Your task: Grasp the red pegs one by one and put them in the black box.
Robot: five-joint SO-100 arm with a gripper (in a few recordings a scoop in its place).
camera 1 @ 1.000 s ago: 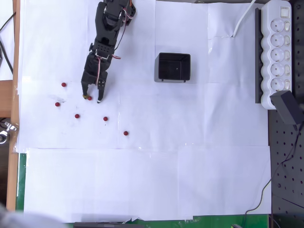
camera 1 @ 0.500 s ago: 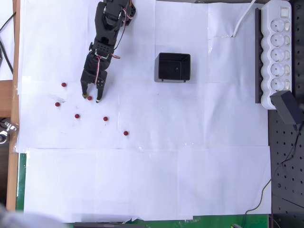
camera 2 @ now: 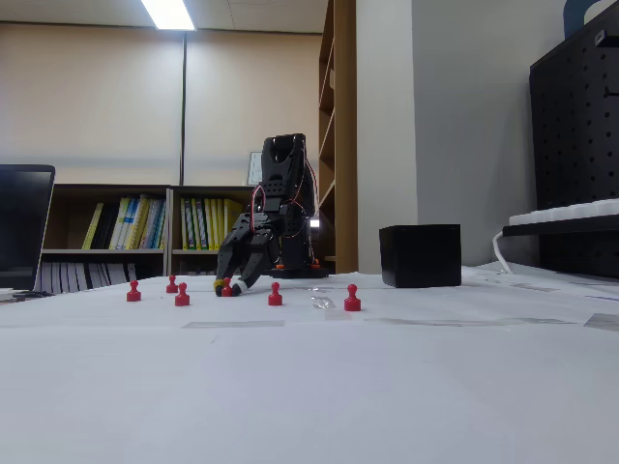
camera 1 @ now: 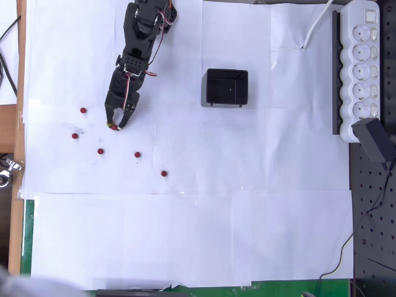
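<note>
Surface: white paper sheets taped edge to edge over the table, faintly creased and glossy at the seams.
Room: bookshelves with upright books along a beige wall, one ceiling light strip above.
Power strip: white, moulded plastic, far to the right of the jaws in the overhead view.
Black box: small square tray, raised walls, shiny inside, well right of the jaws.
Red pegs: round dots from above, knob-topped pawns from the side; five loose, to the left of and below the jaws, the nearest just below.
Gripper: black, pinching one peg at the paper.
Change: half a second ago the jaws stood spread around that peg; now they have closed on it.
</note>
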